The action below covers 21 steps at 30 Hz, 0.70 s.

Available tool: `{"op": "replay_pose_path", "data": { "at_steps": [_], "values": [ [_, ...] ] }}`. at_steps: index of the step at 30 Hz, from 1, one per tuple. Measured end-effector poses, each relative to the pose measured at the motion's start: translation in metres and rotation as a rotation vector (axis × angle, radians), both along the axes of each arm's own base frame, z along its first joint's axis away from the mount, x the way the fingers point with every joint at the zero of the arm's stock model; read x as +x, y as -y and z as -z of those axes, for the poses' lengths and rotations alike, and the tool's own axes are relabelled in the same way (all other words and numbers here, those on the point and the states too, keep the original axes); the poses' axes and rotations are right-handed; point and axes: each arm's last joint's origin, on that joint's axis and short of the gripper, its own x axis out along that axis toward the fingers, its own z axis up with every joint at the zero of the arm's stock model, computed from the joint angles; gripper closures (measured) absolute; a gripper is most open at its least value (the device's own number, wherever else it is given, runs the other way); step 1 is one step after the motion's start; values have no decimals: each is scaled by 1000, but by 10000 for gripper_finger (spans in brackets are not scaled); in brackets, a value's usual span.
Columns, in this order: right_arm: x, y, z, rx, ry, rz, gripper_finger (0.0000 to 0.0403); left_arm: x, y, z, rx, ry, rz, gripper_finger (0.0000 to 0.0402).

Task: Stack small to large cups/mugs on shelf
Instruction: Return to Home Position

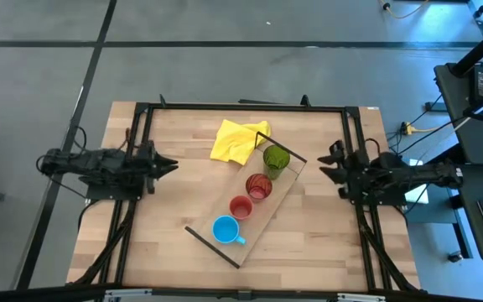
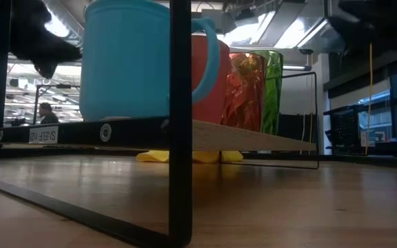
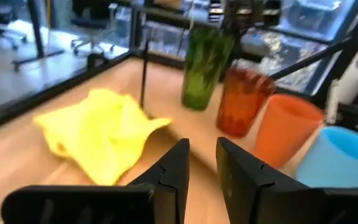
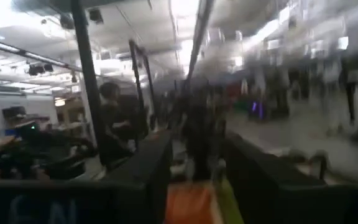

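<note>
Four cups stand upright in a row on the light-wood shelf (image 1: 260, 220), which lies slantwise on the table. From far end to near end they are the green tumbler (image 1: 276, 159), the dark red glass (image 1: 258, 186), the smaller red cup (image 1: 241, 207) and the blue mug (image 1: 225, 230). My left gripper (image 1: 173, 166) hovers left of the shelf, pointing at it, with a narrow gap between its fingers (image 3: 202, 155). My right gripper (image 1: 324, 164) hovers right of the shelf, partly open (image 4: 197, 168). Neither touches anything.
A crumpled yellow cloth (image 1: 240, 140) lies on the table just beyond the shelf's far end, left of the green tumbler. Black frame rails (image 1: 141, 126) run along the table's left, right and far sides. Bare tabletop (image 1: 174, 218) lies between each gripper and the shelf.
</note>
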Motion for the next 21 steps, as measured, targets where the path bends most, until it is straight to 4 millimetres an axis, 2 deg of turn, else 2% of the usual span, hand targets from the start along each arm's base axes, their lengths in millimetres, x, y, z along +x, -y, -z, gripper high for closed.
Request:
{"op": "replay_pose_path", "data": {
  "at_steps": [4,8,12,21],
  "values": [
    [5,-3,15,146,-171,-148,256,4,1,19,-36,-75,9,327],
    [6,-4,25,215,-283,-186,256,7,1,31,-31,-109,5,327],
    [7,-4,30,203,-335,-175,256,8,1,34,-30,-111,5,327],
    [7,-4,31,184,-337,-171,256,8,1,34,-30,-110,5,327]
  ]
}}
